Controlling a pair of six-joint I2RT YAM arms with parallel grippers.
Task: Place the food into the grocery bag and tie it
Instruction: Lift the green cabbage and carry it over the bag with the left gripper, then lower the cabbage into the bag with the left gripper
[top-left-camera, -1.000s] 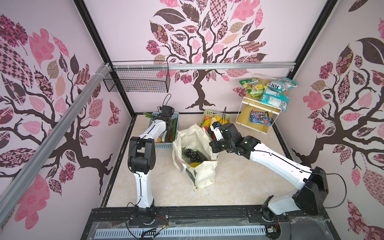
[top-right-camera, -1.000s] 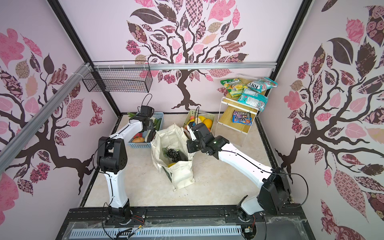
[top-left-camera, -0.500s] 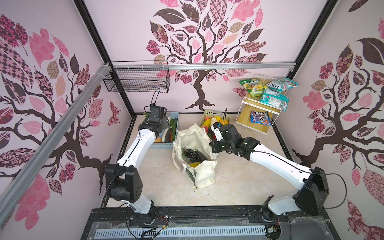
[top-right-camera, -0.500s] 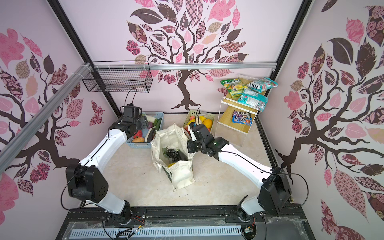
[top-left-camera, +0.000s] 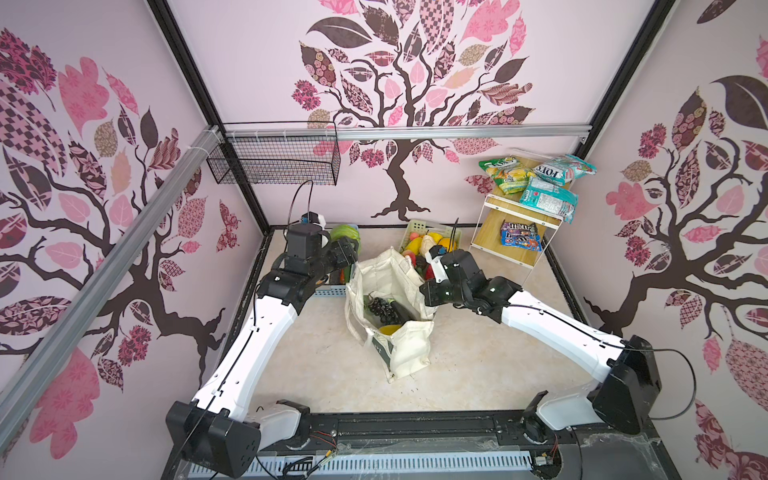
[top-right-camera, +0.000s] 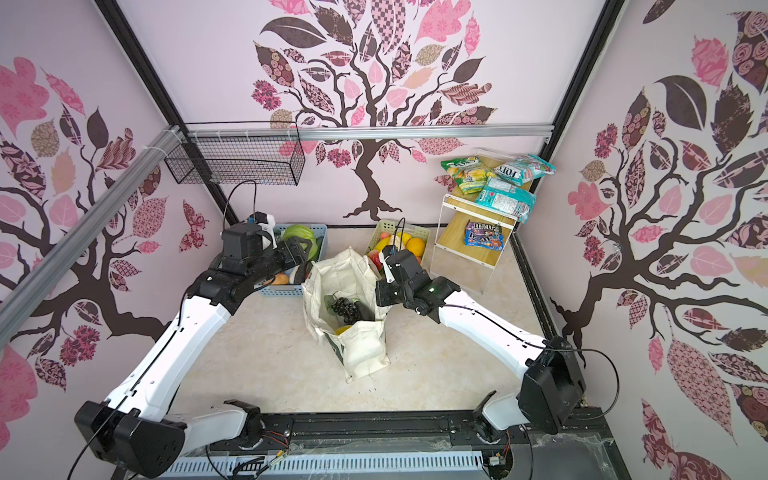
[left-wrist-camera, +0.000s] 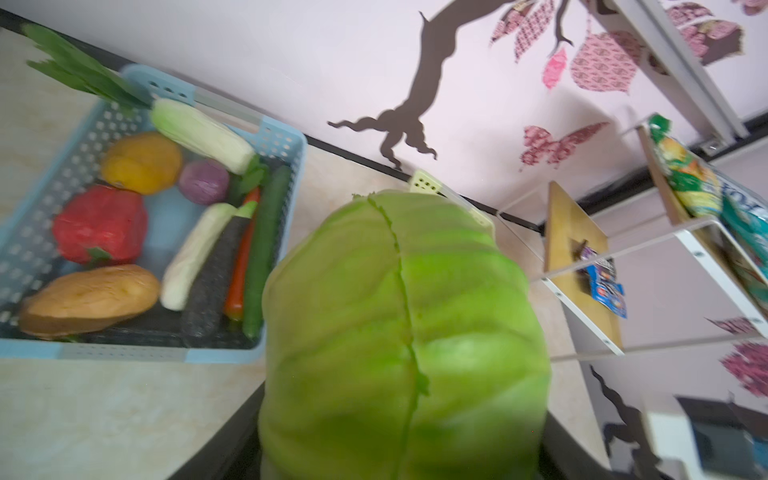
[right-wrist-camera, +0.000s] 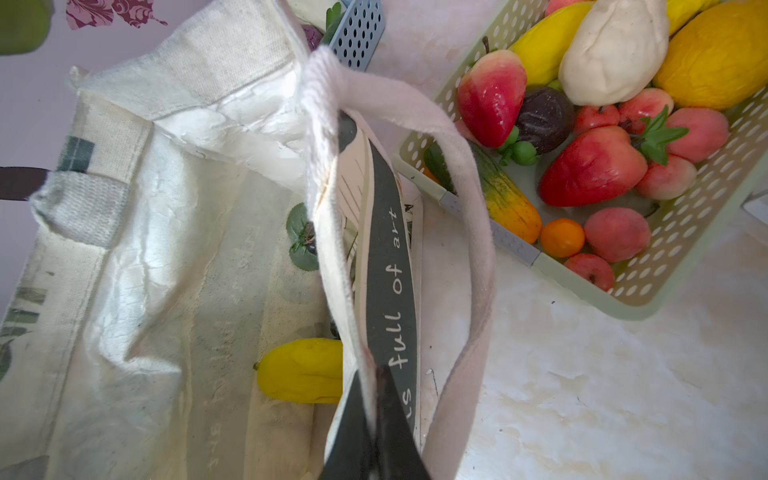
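While the left fingers (left-wrist-camera: 220, 453) clamp wide around the cabbage (left-wrist-camera: 407, 332), raised at eleven o'clock of the grocery bag (top-left-camera: 399, 353), the right fingers (right-wrist-camera: 349, 440) pinch its rim shut at three o'clock. Grapes (top-left-camera: 380, 307) and banana (right-wrist-camera: 299, 370) lie inside; the cabbage, radish (left-wrist-camera: 199, 129), blue M&M's packet (top-left-camera: 521, 242) and tying are left.

The right gripper (right-wrist-camera: 376, 384) pinches the grocery bag (right-wrist-camera: 166, 257) rim, banana (right-wrist-camera: 299, 370) inside.
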